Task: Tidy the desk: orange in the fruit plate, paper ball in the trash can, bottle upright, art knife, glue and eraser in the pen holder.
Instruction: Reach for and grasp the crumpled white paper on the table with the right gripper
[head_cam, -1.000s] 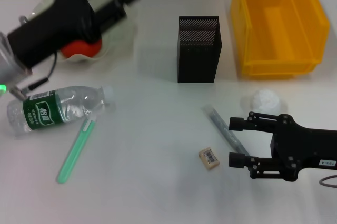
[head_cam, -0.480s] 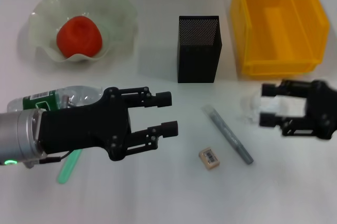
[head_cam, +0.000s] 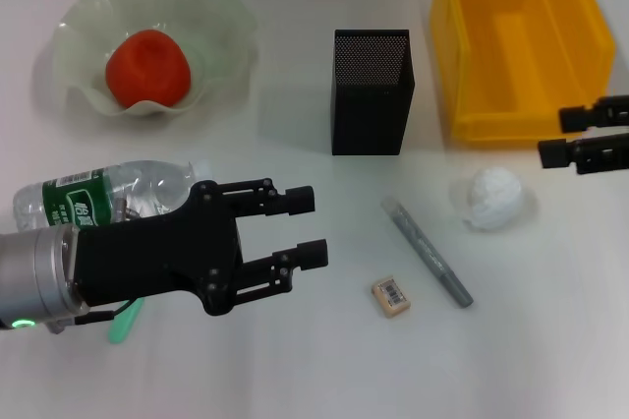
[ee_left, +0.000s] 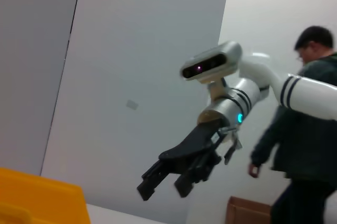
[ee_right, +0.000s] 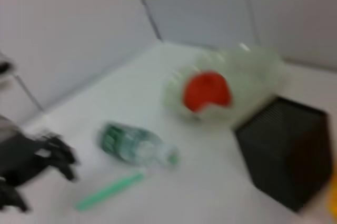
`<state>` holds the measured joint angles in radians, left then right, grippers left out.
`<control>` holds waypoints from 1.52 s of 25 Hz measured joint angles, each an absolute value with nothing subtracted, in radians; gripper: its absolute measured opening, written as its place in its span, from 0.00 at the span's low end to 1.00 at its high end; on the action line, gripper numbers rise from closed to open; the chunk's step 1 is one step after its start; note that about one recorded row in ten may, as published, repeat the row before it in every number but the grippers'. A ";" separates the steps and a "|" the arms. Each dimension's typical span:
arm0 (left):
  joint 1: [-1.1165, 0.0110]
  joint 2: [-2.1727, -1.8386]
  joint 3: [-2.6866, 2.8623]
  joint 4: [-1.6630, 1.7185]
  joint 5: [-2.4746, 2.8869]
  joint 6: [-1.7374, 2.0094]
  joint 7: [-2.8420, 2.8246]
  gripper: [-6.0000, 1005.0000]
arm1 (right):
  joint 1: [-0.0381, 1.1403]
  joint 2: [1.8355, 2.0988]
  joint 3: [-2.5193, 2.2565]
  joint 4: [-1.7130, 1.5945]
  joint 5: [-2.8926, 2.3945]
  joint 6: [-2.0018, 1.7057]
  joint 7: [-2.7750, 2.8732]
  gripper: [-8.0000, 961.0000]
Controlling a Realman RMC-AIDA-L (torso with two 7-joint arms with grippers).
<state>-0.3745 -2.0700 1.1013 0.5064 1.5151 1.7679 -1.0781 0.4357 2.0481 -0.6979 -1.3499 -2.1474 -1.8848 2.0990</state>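
The orange (head_cam: 147, 67) lies in the fruit plate (head_cam: 81, 18) at the back left. The bottle (head_cam: 98, 198) lies on its side at the left. My left gripper (head_cam: 312, 226) is open and empty, held over the table to the right of the bottle. Its arm covers most of the glue (head_cam: 122, 326). The art knife (head_cam: 428, 252), the eraser (head_cam: 390, 297) and the paper ball (head_cam: 494, 196) lie on the table. My right gripper (head_cam: 556, 136) is open and empty at the right edge, beyond the paper ball and in front of the trash can (head_cam: 521, 40). The pen holder (head_cam: 371, 89) stands at the back middle.
The left wrist view shows my right gripper (ee_left: 163, 179) far off, a corner of the yellow bin (ee_left: 37, 197) and a person (ee_left: 300, 129) by a wall. The right wrist view shows the orange (ee_right: 206, 90), bottle (ee_right: 134, 145), glue (ee_right: 108, 192) and pen holder (ee_right: 287, 150).
My right gripper has moved from around the paper ball back and to the right, toward the yellow bin. The ball stays on the table. My left gripper has moved down and away from the fruit plate.
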 joint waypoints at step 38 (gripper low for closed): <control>-0.395 -2.071 1.115 0.483 1.513 1.725 -1.050 0.53 | 0.644 2.072 -0.899 -1.008 -2.551 -1.541 2.276 0.79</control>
<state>-0.3952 -2.0709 1.1145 0.4835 1.5131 1.7255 -1.0503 0.6440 2.0721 -0.8988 -1.0084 -2.5506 -1.5410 2.2758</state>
